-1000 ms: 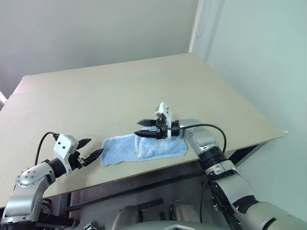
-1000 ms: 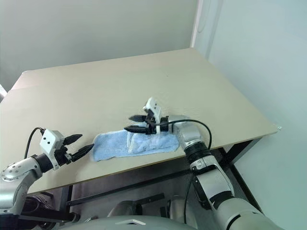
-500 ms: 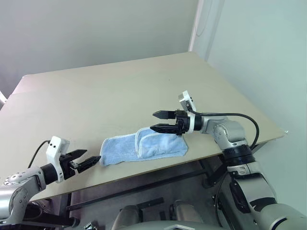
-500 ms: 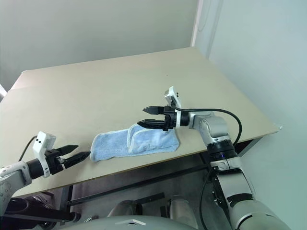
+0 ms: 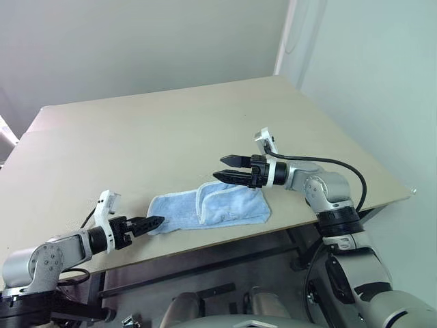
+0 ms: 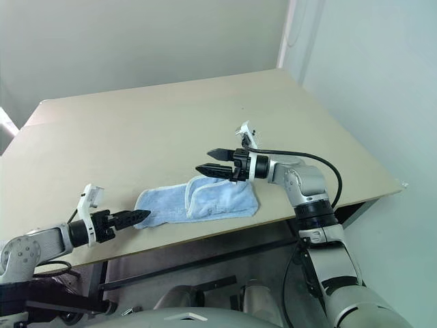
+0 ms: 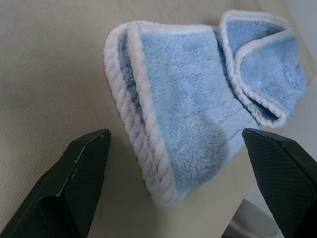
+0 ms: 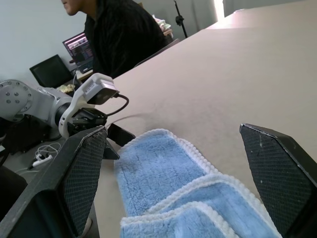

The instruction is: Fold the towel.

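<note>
The light-blue towel [image 5: 212, 208] with white edging lies near the table's front edge as a long strip, its right part doubled over in a loose fold [image 7: 257, 74]. My left gripper [image 5: 147, 222] is open and low over the table, pointing at the towel's left end [image 7: 148, 148], which lies between its fingers [image 7: 74, 183] without touching them. My right gripper [image 5: 218, 167] hovers open above the folded right part, pointing left, with nothing in it. The right wrist view looks along the towel [image 8: 163, 183] to the left gripper [image 8: 116, 141] at its far end.
The beige table [image 5: 157, 130] stretches bare behind the towel, and its front edge [image 5: 225, 236] runs just below the cloth. A person in dark clothes [image 8: 119, 34] sits beyond the table's left side beside laptops [image 8: 49, 72].
My right gripper came off the towel's fold, drew back to the right and opened wider. My left gripper rolled over, opened wider and moved right up to the towel's left end.
</note>
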Action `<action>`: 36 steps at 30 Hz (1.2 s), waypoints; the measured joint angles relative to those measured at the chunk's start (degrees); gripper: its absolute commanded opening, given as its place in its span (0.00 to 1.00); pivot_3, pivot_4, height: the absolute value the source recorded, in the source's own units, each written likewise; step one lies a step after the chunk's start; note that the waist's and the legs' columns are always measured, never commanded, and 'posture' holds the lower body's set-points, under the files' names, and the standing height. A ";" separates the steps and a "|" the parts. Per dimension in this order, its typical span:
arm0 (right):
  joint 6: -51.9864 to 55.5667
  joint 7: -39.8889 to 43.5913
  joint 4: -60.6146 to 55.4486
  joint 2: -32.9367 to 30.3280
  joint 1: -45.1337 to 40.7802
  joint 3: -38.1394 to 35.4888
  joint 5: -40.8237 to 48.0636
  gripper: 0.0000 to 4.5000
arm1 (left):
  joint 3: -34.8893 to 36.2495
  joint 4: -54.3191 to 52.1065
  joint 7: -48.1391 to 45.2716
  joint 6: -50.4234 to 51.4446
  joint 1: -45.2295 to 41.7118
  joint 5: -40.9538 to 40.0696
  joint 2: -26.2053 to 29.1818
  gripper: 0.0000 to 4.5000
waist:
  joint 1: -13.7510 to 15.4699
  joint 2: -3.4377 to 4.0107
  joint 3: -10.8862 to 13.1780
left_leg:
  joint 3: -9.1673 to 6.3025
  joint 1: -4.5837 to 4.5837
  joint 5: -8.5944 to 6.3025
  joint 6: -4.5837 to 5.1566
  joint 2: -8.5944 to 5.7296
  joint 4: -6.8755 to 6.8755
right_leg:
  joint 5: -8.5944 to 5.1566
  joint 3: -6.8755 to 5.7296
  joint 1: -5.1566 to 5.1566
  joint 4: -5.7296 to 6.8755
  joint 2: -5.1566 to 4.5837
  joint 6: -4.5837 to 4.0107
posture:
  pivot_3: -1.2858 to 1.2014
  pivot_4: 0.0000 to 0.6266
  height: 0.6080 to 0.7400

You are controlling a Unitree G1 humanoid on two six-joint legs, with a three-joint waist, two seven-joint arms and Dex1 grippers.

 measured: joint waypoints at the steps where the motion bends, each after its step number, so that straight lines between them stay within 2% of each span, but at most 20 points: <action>1: -0.63 0.33 -0.53 -0.10 0.44 0.16 -0.03 1.00 | -0.61 0.06 -0.01 0.02 -0.41 0.23 0.00 1.00 | 0.23 0.07 -0.04 | 0.01 0.00 0.00 0.00 -0.01 0.00 | -0.01 0.00 -0.01 -0.02 -0.01 0.02 | 0.52 0.00 1.00; 5: -3.56 2.94 -2.83 -2.67 2.39 1.55 -0.39 1.00 | -2.23 -0.04 -0.16 0.08 -1.53 1.25 -0.37 1.00 | 0.68 0.33 -0.19 | 0.03 0.03 -0.01 -0.02 -0.12 0.02 | -0.09 0.01 -0.01 -0.14 -0.14 0.14 | 0.52 0.00 1.00; 8: -6.16 5.30 -4.40 -5.65 4.25 2.57 -1.38 1.00 | -2.73 0.16 0.07 -0.02 -2.23 1.95 -1.36 0.87 | 1.36 0.34 -0.20 | 0.03 0.01 -0.02 -0.03 -0.15 0.07 | -0.11 0.01 0.03 -0.22 -0.17 0.18 | 0.52 0.00 1.00; 12: -10.54 7.58 -5.44 -8.75 6.05 5.44 -4.38 1.00 | -3.99 0.33 0.01 -0.19 -2.48 2.82 -1.89 0.58 | 1.59 0.34 -0.20 | 0.03 -0.11 -0.03 -0.01 -0.15 0.04 | -0.11 0.01 0.02 -0.38 -0.16 0.18 | 0.52 0.00 1.00; 19: -16.49 8.55 -3.62 -12.01 6.77 7.30 -9.42 1.00 | -6.50 0.35 -2.12 0.82 -2.12 1.47 -4.20 0.01 | 1.52 0.08 -0.04 | 0.02 -0.24 -0.05 0.07 -0.12 -0.09 | -0.06 0.03 0.13 -0.55 -0.10 0.22 | 0.52 0.00 1.00; 26: -18.55 8.49 -1.07 -12.82 6.78 7.25 -10.89 1.00 | -4.52 0.73 -3.72 1.59 -2.32 -0.06 -1.56 0.01 | 0.88 -0.21 0.14 | 0.02 -0.22 -0.05 0.07 -0.01 -0.08 | -0.07 0.01 0.04 -0.44 0.00 0.22 | 0.52 0.00 1.00; 36: -19.50 8.12 -0.15 -13.13 7.49 6.65 -11.44 1.00 | 2.86 7.91 -7.70 -2.29 -0.73 2.51 11.90 0.01 | -0.19 -0.34 0.24 | 0.05 -0.29 -0.06 0.06 0.03 -0.23 | -0.07 0.04 -0.15 -0.44 -0.05 0.21 | 0.52 0.00 1.00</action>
